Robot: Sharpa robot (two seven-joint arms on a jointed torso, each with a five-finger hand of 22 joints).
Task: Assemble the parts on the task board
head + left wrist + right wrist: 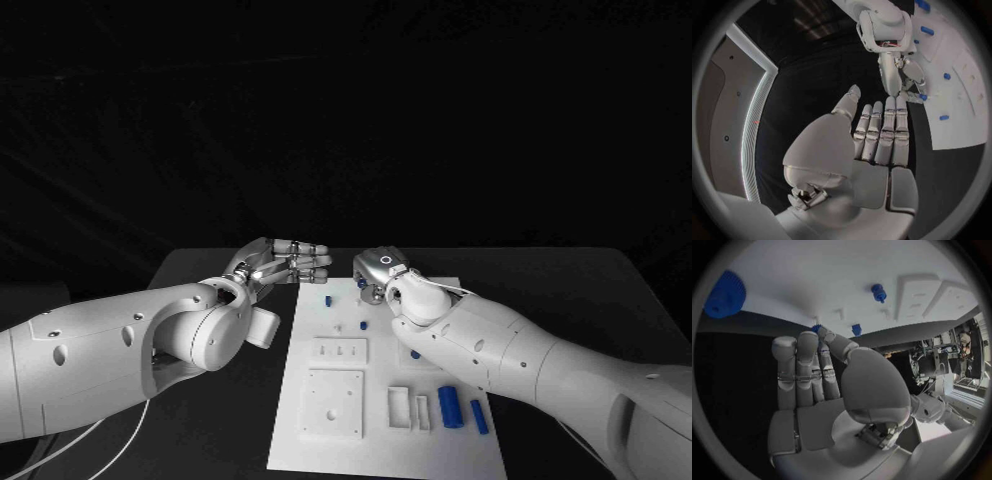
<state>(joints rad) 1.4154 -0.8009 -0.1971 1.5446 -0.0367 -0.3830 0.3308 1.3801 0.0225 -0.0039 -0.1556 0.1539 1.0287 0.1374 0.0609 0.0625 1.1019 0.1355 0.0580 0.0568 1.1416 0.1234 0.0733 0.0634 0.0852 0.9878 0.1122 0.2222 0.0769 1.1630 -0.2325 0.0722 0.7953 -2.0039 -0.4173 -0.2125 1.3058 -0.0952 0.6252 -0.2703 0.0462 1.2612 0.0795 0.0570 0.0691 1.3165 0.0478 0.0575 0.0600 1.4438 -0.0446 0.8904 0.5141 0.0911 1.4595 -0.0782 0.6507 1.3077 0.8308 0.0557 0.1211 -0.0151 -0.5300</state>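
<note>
The white task board (335, 440) lies in the middle of the black table. My right hand (384, 276) hangs over the board's far end, fingers curled in and pointing at a slant. In the right wrist view its thumb tip and fingertips (808, 338) meet at a small blue part (817, 328); whether they pinch it is unclear. The same small blue part (924, 96) shows beside the right hand (897, 75) in the left wrist view. My left hand (284, 262) hovers flat just off the board's far left corner, fingers straight and side by side, holding nothing. Two small blue pegs (327, 299) (364, 324) stand on the board.
Two blue cylinders (449, 403) (479, 415) lie at the board's near right, by a white slotted block (400, 407). A square white plate (333, 402) and a smaller one (340, 351) sit on the board's left. A blue gear (723, 295) rests on the board.
</note>
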